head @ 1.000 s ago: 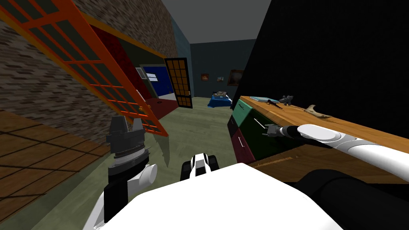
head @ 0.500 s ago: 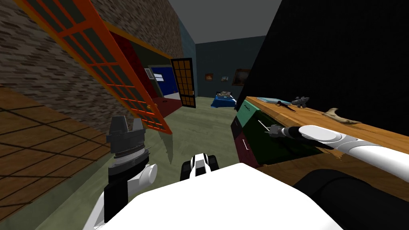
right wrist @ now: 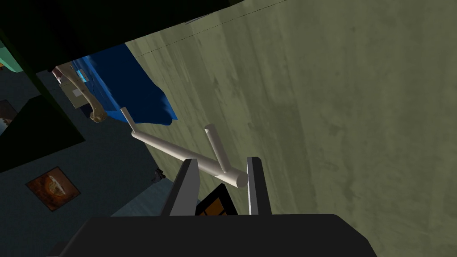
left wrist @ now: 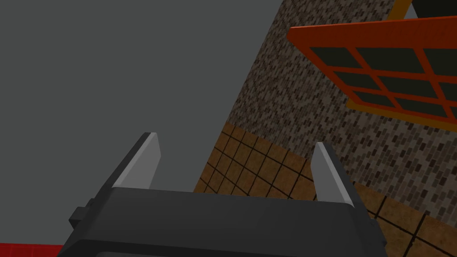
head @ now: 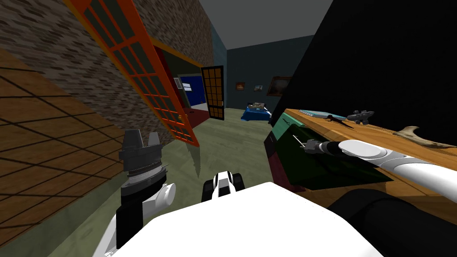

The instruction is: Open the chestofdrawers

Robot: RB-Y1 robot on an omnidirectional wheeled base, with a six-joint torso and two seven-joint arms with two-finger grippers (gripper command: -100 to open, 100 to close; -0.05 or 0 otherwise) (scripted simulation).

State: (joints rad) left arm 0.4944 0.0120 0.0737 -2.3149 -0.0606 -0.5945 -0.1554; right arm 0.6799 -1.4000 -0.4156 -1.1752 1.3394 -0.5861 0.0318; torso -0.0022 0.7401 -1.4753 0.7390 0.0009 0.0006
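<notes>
Two fingers (right wrist: 185, 192) of the right gripper (right wrist: 221, 172) clamped the very end of the pale bar handle (right wrist: 178, 154) on the part-open dark green drawer (head: 321, 169) of the chest of drawers (head: 384, 131) — a skewed pull could have slipped them off — while the left gripper (left wrist: 235, 139), well away from the chest, stood with fingers apart.
</notes>
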